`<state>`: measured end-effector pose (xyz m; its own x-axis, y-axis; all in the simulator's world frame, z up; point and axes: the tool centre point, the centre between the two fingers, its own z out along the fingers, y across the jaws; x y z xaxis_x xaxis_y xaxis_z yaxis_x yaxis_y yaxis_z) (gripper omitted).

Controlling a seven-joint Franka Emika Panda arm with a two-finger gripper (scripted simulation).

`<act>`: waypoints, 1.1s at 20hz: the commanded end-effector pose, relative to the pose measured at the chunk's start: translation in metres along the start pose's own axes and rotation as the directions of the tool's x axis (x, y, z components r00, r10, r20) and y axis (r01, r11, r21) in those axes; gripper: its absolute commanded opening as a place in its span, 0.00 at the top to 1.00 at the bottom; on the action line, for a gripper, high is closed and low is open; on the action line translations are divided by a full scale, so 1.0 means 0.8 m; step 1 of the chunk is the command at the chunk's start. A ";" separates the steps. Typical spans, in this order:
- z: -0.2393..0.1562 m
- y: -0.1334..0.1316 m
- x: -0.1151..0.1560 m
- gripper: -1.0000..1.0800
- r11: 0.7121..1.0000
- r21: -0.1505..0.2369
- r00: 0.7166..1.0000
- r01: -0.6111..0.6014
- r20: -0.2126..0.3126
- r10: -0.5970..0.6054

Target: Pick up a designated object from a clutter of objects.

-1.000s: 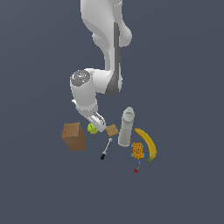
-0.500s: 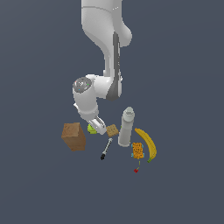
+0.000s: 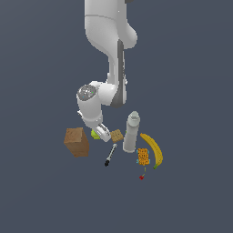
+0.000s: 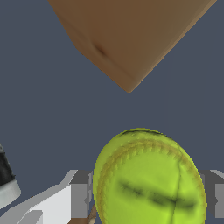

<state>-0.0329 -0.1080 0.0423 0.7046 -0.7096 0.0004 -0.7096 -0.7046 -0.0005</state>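
In the exterior view the box (image 3: 76,142) lay farthest toward the exterior view's left, with the tennis ball (image 3: 95,134) just beside it on its right, under the hand (image 3: 101,132), and the cracker (image 3: 117,135) next to the ball. The bottle (image 3: 131,132) stood upright right of the cracker, the marker (image 3: 110,155) lay in front of them, and the banana (image 3: 154,150), packet (image 3: 143,156) and tiny item (image 3: 141,177) lay farther right. In the wrist view the ball (image 4: 148,177) sat between the fingers (image 4: 79,197), apart from the box (image 4: 131,35).
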 end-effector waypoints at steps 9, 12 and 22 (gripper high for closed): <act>0.000 0.000 0.000 1.00 1.000 0.001 1.000 0.000 0.000 0.000; -0.004 -0.001 -0.002 1.00 1.000 0.001 1.000 0.000 0.000 0.000; -0.053 -0.014 -0.023 1.00 1.000 0.001 1.000 -0.001 0.000 0.001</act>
<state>-0.0378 -0.0910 0.0759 0.7040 -0.7102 -0.0011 -0.7102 -0.7040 0.0001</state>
